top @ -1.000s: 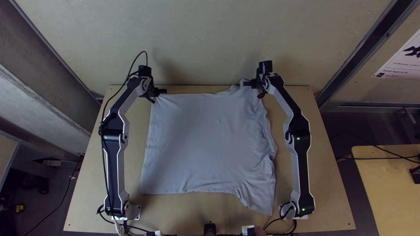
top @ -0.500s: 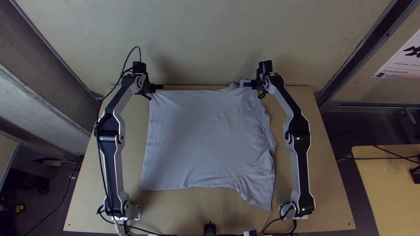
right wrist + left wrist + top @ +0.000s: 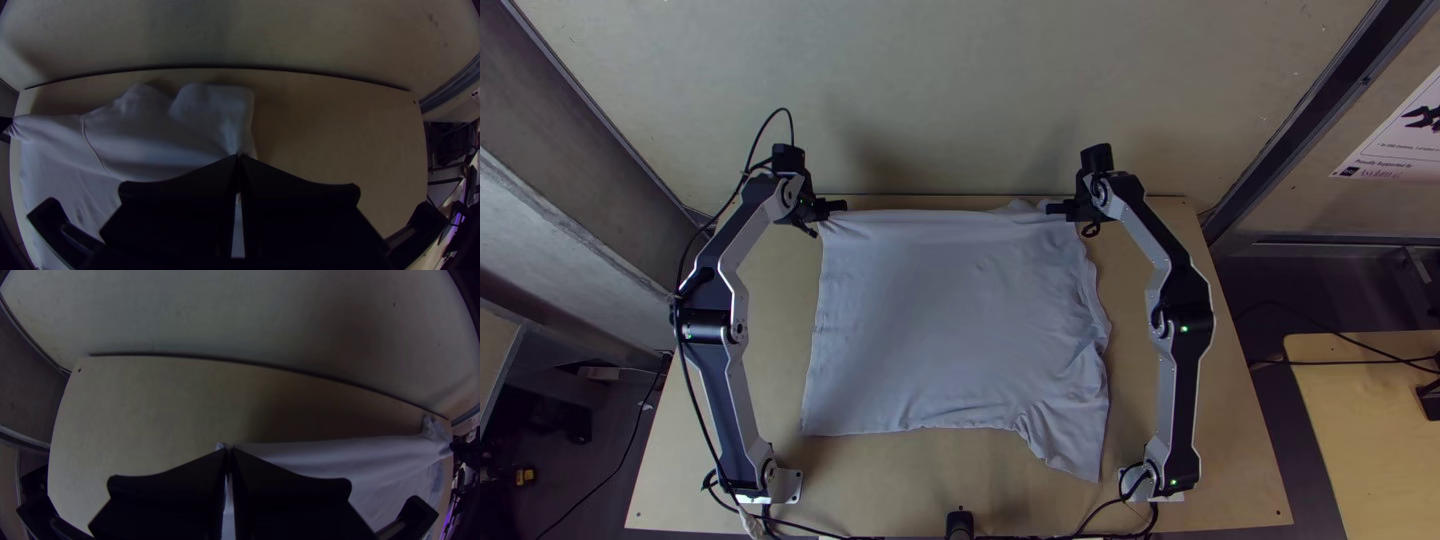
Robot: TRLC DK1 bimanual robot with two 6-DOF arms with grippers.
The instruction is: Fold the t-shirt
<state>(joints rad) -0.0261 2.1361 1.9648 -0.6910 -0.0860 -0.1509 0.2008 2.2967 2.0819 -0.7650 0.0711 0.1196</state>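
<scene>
In the top view a pale grey t-shirt (image 3: 950, 320) lies spread over the middle of the table, rumpled along its right side, one part jutting out at the lower right. My left gripper (image 3: 832, 208) is at its far left corner and my right gripper (image 3: 1062, 209) at its far right corner. The far edge runs taut between them. In the left wrist view my left gripper (image 3: 229, 452) is shut on the cloth's corner (image 3: 221, 446). In the right wrist view my right gripper (image 3: 238, 159) is shut on the shirt (image 3: 150, 145), with loose cloth bulging beyond the fingertips.
The wooden table (image 3: 1220, 400) shows around the shirt, with a wall (image 3: 950, 90) just behind its far edge. A black post (image 3: 960, 524) stands at the near edge between the arms' bases. A cable (image 3: 688, 370) hangs along the left arm.
The left gripper has moved left, first also away from the near edge, with its corner. The right gripper has lately shifted slightly right and nearer. The shirt's near edge has moved a little up the picture.
</scene>
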